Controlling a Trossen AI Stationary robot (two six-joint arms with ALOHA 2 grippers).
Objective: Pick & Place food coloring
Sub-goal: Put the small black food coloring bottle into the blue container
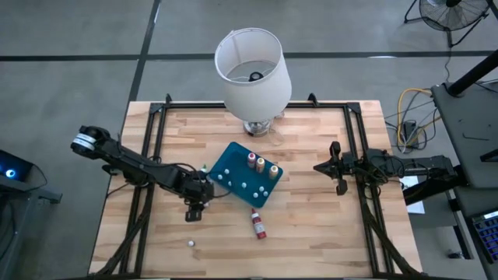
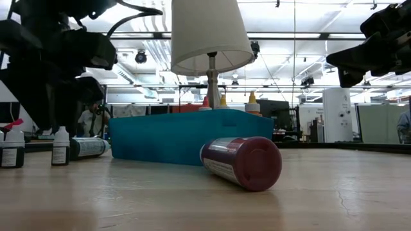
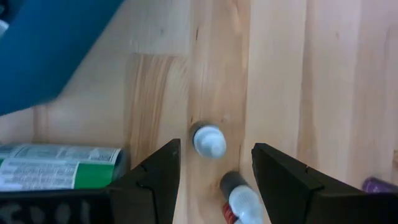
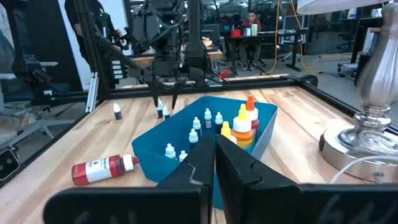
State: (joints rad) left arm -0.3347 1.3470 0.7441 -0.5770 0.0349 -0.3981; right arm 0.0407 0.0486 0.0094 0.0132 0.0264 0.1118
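Hovering at the tray's [image 1: 246,174] eight o'clock, the left gripper [image 3: 214,168] is shown spread over an upright small bottle [image 3: 208,140], its long axis vertical. The right gripper [image 4: 215,163], pressed together, is parked farther off at three o'clock.

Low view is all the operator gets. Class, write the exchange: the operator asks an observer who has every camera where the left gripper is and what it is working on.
Observer: From above, the left gripper sits just off the left corner of the teal tray.
Operator: Open or shut?
Observer: Open. In its wrist view a small white-capped bottle stands on the wood between its fingers.
Operator: And the right gripper?
Observer: The right gripper is shut, at the table's right side, apart from the tray.
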